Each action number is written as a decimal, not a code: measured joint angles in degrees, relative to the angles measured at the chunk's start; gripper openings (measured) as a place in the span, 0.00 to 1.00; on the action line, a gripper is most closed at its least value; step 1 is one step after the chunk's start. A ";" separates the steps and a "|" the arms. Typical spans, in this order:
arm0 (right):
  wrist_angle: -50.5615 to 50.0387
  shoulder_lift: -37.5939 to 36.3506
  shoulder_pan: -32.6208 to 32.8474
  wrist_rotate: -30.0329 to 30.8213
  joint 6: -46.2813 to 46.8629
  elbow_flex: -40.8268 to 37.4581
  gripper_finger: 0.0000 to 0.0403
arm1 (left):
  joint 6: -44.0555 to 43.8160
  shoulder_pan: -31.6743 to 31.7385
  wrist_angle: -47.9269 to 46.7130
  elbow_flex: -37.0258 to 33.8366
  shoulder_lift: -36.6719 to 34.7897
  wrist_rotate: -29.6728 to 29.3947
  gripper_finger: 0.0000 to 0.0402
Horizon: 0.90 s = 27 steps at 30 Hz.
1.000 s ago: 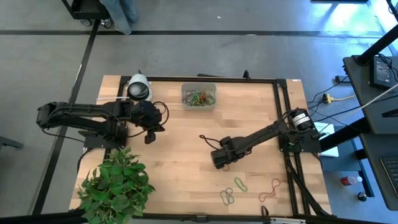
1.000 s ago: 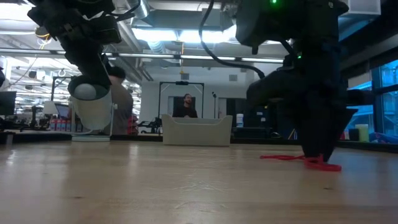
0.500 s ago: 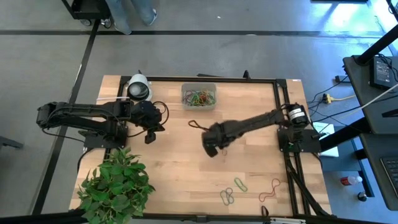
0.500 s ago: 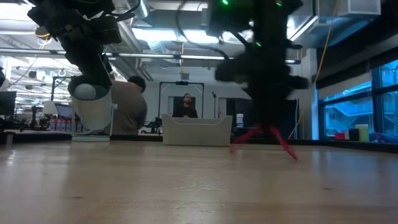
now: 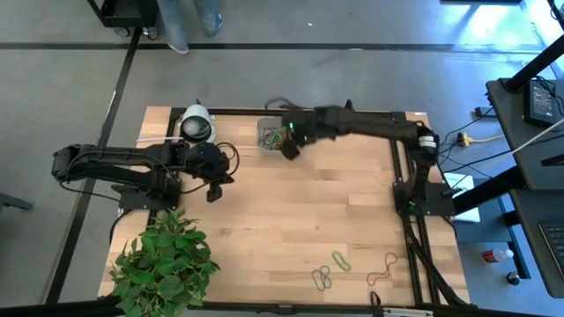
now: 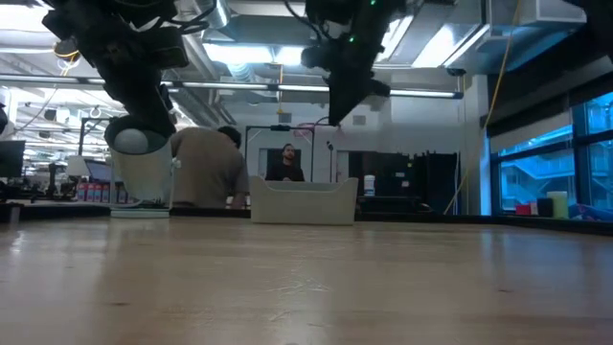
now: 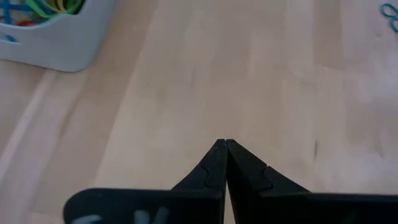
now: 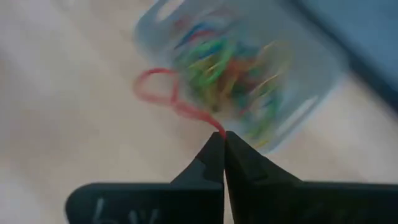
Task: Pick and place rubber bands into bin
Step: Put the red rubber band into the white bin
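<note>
1. Bands (image 5: pixel 328 270) left near the table's front edge wait, well apart from the bin.
2. Left gripper (image 7: pixel 225 144) idles mid-table, fingers pressed together on nothing.
3. Right gripper (image 8: pixel 224 135) pinches a red band (image 8: pixel 163 93) above the bin (image 5: pixel 270 139); better to centre over it before letting go, so the dangling loop clears the rim.

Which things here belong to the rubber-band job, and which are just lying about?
Job:
- red rubber band, pinched by the right gripper over the bin
- loose rubber bands

Lying about:
- white cylinder on a stand
- plant
- left gripper, shut, waiting
</note>
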 joint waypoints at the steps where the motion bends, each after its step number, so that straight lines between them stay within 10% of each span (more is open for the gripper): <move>1: 0.15 0.72 -1.22 -0.04 -1.81 1.28 0.00 | 0.01 0.00 0.12 0.00 0.00 -0.70 0.00; 16: 8.00 17.93 -10.94 -2.98 -14.65 7.94 0.02 | -1.22 0.02 1.77 0.00 0.00 -4.97 0.00; 27: 7.38 21.23 -11.46 -5.14 -12.47 7.96 0.25 | -1.53 0.02 1.38 0.00 0.00 -5.57 0.00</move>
